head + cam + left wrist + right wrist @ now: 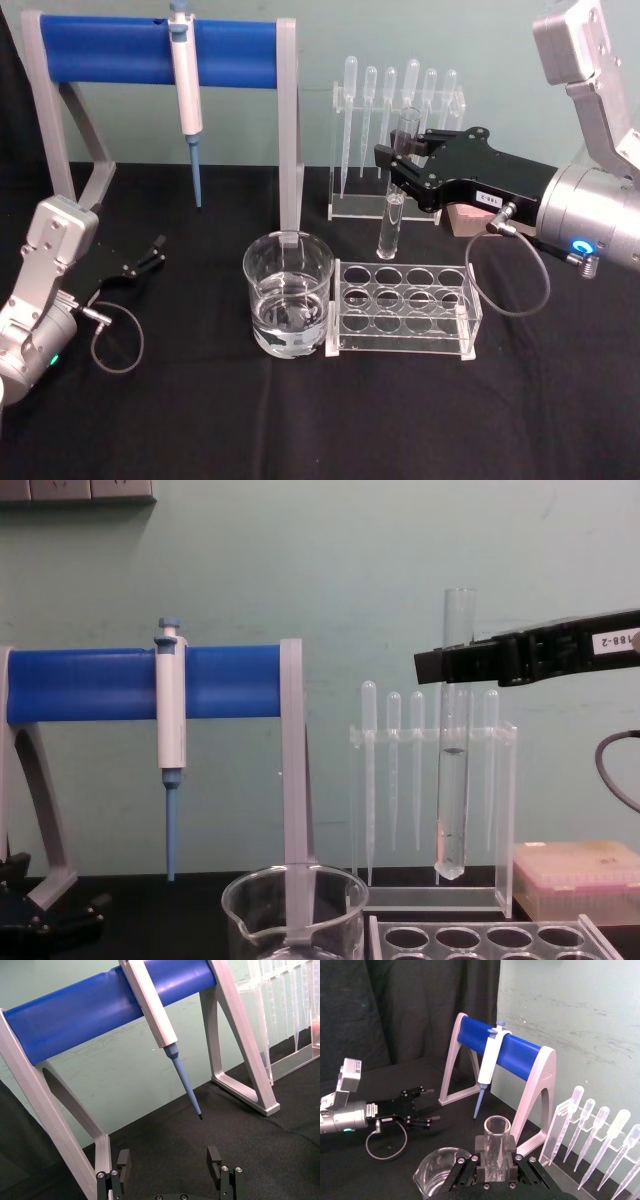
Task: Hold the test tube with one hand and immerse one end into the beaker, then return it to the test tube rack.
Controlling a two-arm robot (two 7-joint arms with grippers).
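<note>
closest in, at the front of the black bench (300, 420), the beaker (288, 300) and the clear rack (405, 308) stand side by side, touching or very nearly so, with the beaker on the robot's left. the beaker holds clear liquid in roughly its lower third. the rack shows rows of round holes in its top plate.

just behind the rack's back left corner hangs the test tube (390, 225), upright with a slight lean. its rounded bottom is off the bench and, in the chest view, above the rack's top. clear liquid fills it from the bottom to about its middle, where the surface shows as a thin line below the claw. the tube is apart from the beaker and is not seated in any hole of the rack.

the right claw (398, 168) reaches in from the robot's right and is clamped on the tube's upper part, jaws pressed to either side of the glass, the open rim standing above them.

the left claw (155, 250) sits low at the robot's left, well apart from the glassware, its fingers spread wide.

along the back, a white-and-blue pipette (185, 80) hangs tip down from a stand with a blue bar (110, 50). thin plastic droppers (370, 110) hang bulbs up in a clear holder (345, 160). a pinkish box (575, 880) sits at the robot's right.
</note>
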